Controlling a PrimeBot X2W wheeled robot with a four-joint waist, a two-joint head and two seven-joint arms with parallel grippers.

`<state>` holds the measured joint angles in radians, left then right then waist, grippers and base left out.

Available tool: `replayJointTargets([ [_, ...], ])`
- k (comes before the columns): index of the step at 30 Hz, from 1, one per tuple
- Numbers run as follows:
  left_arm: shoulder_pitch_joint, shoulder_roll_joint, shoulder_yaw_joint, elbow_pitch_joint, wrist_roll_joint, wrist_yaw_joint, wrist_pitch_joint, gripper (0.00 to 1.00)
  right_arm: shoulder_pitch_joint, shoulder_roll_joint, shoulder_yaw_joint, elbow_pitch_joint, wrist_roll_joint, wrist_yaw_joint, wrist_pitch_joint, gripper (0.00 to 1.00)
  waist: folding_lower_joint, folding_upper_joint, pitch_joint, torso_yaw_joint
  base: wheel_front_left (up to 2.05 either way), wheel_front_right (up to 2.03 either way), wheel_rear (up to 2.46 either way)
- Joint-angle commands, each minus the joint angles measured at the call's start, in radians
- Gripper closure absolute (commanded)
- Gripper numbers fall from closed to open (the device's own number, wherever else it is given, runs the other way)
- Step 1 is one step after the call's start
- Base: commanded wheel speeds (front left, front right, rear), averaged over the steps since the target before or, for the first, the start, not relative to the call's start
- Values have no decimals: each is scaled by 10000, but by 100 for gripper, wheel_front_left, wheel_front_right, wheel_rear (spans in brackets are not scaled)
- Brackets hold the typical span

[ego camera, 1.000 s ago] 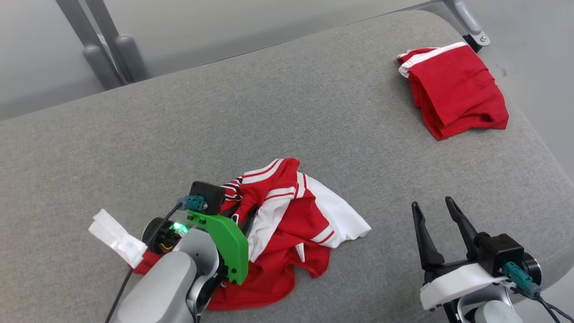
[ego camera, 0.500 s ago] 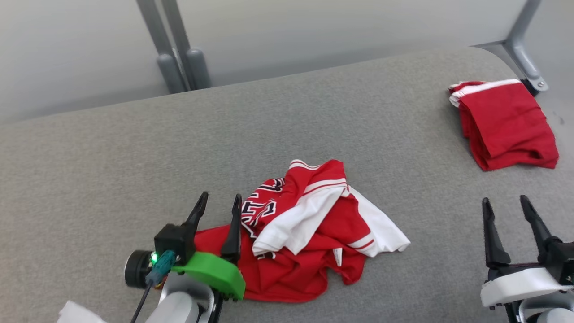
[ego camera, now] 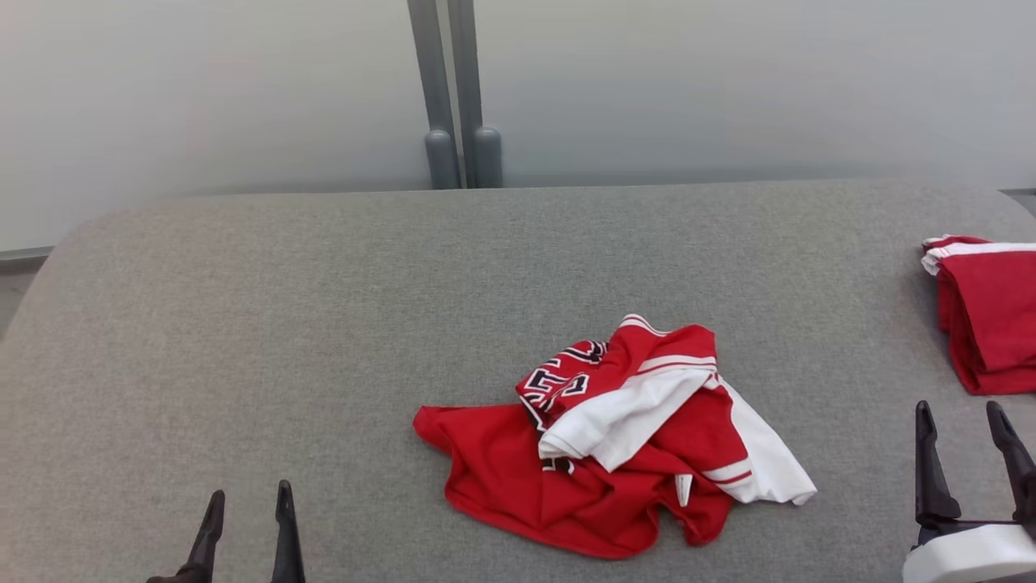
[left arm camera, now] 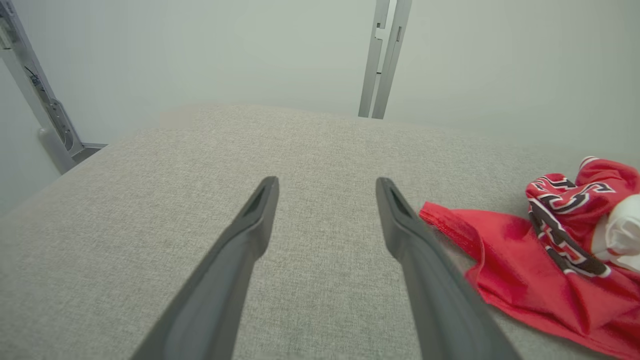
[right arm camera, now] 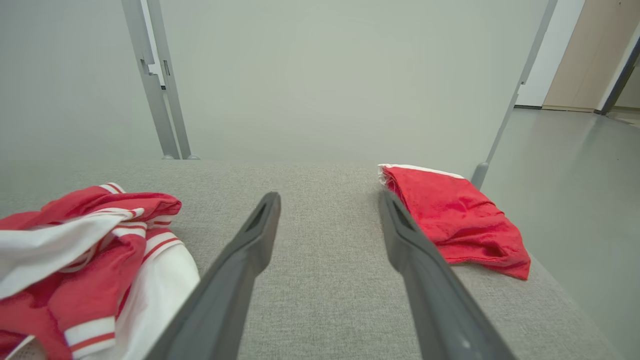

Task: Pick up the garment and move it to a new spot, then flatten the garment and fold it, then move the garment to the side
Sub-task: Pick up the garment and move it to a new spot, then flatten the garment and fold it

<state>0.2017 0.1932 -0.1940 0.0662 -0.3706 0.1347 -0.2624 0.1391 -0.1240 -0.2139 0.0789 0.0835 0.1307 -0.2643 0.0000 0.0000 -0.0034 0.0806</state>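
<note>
Garment (ego camera: 566, 502) is lying crumpled on the grey surface (ego camera: 324, 324), slightly right of centre in the head view, and neither gripper is holding it. It is red with white sleeves, striped trim and dark lettering, which is facing up on a raised fold.

1. Left gripper (ego camera: 249, 506) is sitting at the lower left of the head view. Its jaws are standing wide apart and nothing is lying between them. In the left wrist view the fingers are pointing across bare surface, and the garment's red corner is lying just to their right, apart from them.
2. Two grey posts (ego camera: 453, 89) are rising behind the far edge of the surface.
3. Right gripper (ego camera: 958, 413) is sitting at the lower right. Its jaws are also standing wide apart and gripping nothing. In the right wrist view the garment is lying to the left of the fingers.
4. Folded red cloth (ego camera: 987, 316) with a white band is lying at the right edge of the surface, well apart from the garment.
</note>
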Motion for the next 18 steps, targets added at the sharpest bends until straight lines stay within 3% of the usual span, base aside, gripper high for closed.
replayJointTargets([
  [1, 186, -93, 267, 5, 184, -212, -25, 0, 125, 11, 22, 72, -92, 0, 2, 0, 0, 0, -190, 220, 0, 0, 0],
  [7, 301, -674, 1286, 108, 706, -971, -28, 0, 89, 82, 179, 190, -125, 0, 2, 0, 0, 0, -131, 122, 0, 0, 0],
  [18, 43, -1219, 2068, 257, 1399, -1801, -28, 0, -6, 44, 328, 333, -28, 0, 2, 0, 0, 0, -102, -71, 0, 0, 0],
])
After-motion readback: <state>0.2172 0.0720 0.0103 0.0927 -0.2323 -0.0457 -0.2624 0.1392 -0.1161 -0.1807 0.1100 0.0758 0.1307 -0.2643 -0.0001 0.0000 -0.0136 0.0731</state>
